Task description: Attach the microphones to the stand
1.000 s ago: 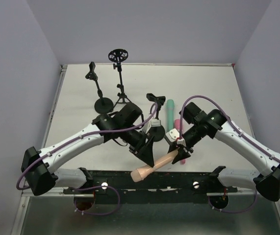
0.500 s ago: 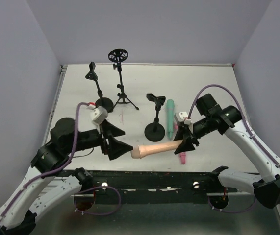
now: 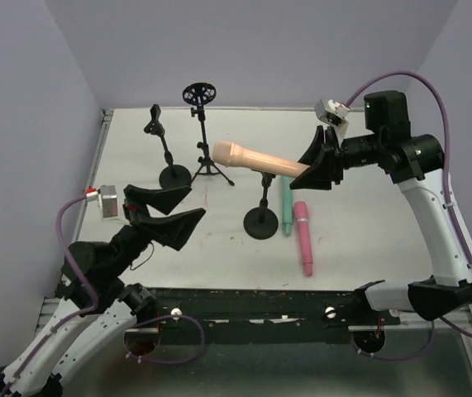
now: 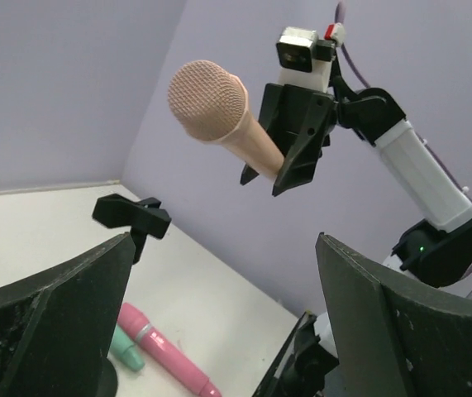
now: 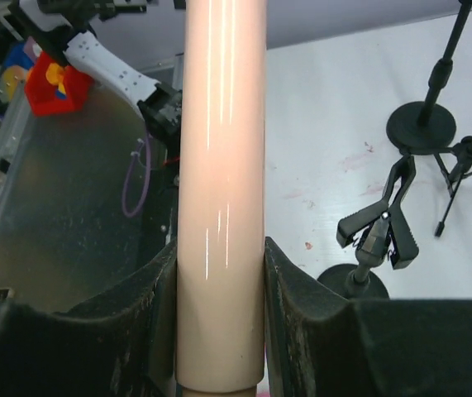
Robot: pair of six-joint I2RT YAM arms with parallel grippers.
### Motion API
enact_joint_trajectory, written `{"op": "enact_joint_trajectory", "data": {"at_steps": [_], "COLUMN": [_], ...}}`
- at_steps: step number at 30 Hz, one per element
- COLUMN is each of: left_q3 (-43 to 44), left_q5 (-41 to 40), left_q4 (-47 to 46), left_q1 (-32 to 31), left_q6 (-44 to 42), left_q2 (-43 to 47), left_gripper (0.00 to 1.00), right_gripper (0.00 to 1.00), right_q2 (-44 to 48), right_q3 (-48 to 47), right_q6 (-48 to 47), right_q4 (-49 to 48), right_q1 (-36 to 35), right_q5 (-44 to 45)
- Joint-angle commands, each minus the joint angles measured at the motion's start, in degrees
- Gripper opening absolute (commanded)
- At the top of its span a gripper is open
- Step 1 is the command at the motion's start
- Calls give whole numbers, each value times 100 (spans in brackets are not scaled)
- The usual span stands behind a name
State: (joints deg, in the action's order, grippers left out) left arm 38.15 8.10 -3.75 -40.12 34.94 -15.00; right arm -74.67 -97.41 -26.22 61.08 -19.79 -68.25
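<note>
My right gripper (image 3: 310,172) is shut on the handle of the peach microphone (image 3: 256,157) and holds it in the air, head pointing left, above the clip of the middle stand (image 3: 262,217). In the right wrist view the peach microphone (image 5: 221,182) fills the gap between the pads, and the stand's clip (image 5: 380,240) sits lower right. The pink microphone (image 3: 303,234) and the teal microphone (image 3: 287,201) lie side by side on the table right of that stand. My left gripper (image 3: 196,203) stands wide open and holds nothing, at the left, facing the peach microphone (image 4: 219,116).
A second clip stand (image 3: 166,157) on a round base and a tripod stand with a ring top (image 3: 202,132) are at the back left. The table's black front rail (image 3: 260,302) runs along the near edge. Purple walls enclose the table on three sides.
My left gripper opened, let go of the peach microphone's head and moved up and to the left. My right arm lifted that microphone up and back, over the middle stand.
</note>
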Motion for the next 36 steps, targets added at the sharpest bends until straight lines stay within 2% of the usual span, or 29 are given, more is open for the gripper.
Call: {"op": "enact_joint_trajectory", "data": {"at_steps": [1, 7, 8, 13, 17, 21, 28, 32, 36], "left_q3": [-370, 78, 157, 298, 368, 596, 887, 861, 905], "left_q5": [227, -765, -757, -1881, -2470, -2716, -2683, -2585, -2532], "left_q4": [-2425, -4351, -4597, -5565, -6110, -6226, -5743, -5734, -5690], "left_q1": [-66, -1093, -1155, -1428, -1473, -1481, -1473, -1464, -1455], "left_q6": [971, -328, -399, -453, -207, -119, 399, 707, 813], "left_q2": [-1195, -3006, -3278, -4237, -4668, -4871, -4968, -5030, -5082], "left_gripper": [99, 99, 99, 99, 94, 85, 73, 60, 58], "right_gripper": [13, 13, 13, 14, 15, 15, 17, 17, 17], "right_q2": [-521, -864, -882, -839, -750, -742, -698, -663, -636], "right_q3": [-261, -481, -499, -323, -95, 20, 169, 231, 275], "right_q6": [1135, 1488, 1558, 1655, 1760, 1769, 1673, 1550, 1462], "right_q4": [-632, -861, -913, -1045, -1221, -1283, -1283, -1230, -1186], "right_q1": [54, 54, 54, 54, 54, 54, 54, 54, 54], "right_q5": [-610, -962, -1023, -1103, -1156, -1173, -1200, -1200, -1252]}}
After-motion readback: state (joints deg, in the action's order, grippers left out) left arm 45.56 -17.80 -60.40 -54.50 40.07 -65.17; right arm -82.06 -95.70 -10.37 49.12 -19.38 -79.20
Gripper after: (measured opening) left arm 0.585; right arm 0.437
